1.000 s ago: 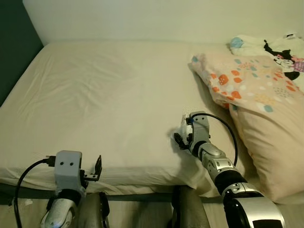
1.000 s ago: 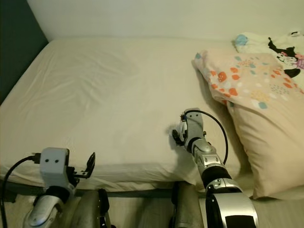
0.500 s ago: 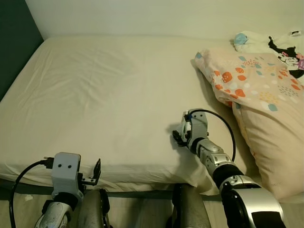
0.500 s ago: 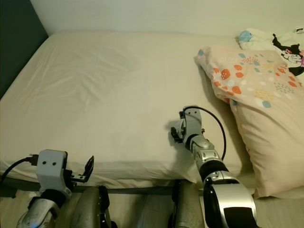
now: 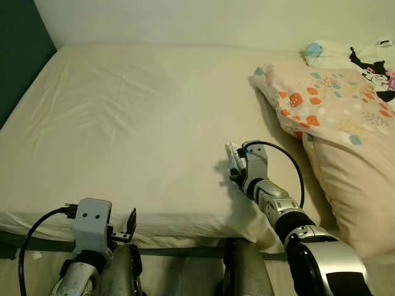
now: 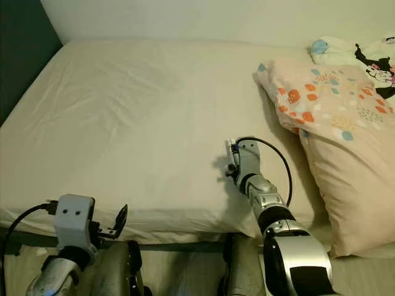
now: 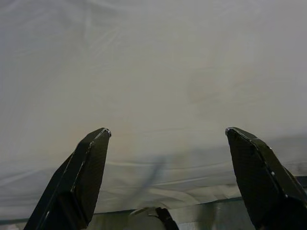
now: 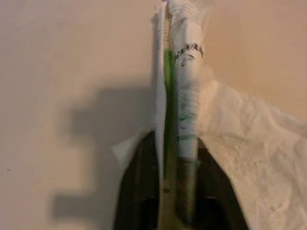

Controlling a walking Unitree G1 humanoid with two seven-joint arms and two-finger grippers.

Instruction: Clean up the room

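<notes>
The right gripper [image 5: 233, 161] was over the bed [image 5: 136, 117], near its front edge and just left of the floral pillow [image 5: 333, 123]; its fingers were pinched shut on a crumpled white tissue [image 8: 184, 96], so the thing to be cleared was already in the pincer, not lying off to one side of it; the tissue's long axis ran along the fingers and stuck out past the tips, w/ a looser flap spilling to one side in the right wrist view. From the head views the tissue [image 5: 232, 152] showed as a small white scrap at the gripper's tip, just above the sheet; whether it touched the sheet I couldn't tell.

Look of the thing: thin, soft, creased paper; a green stripe and some dark printed marks ran down the folded middle; prob. light and easily torn or dropped if the grip loosened.

The left gripper [image 7: 165, 167] was low at the bed's front edge, well apart from the tissue, fingers spread wide, nothing between them; the right arm was plainly the one in charge. Judged step: carry the tissue off the bed to a bin, not in sight here.
</notes>
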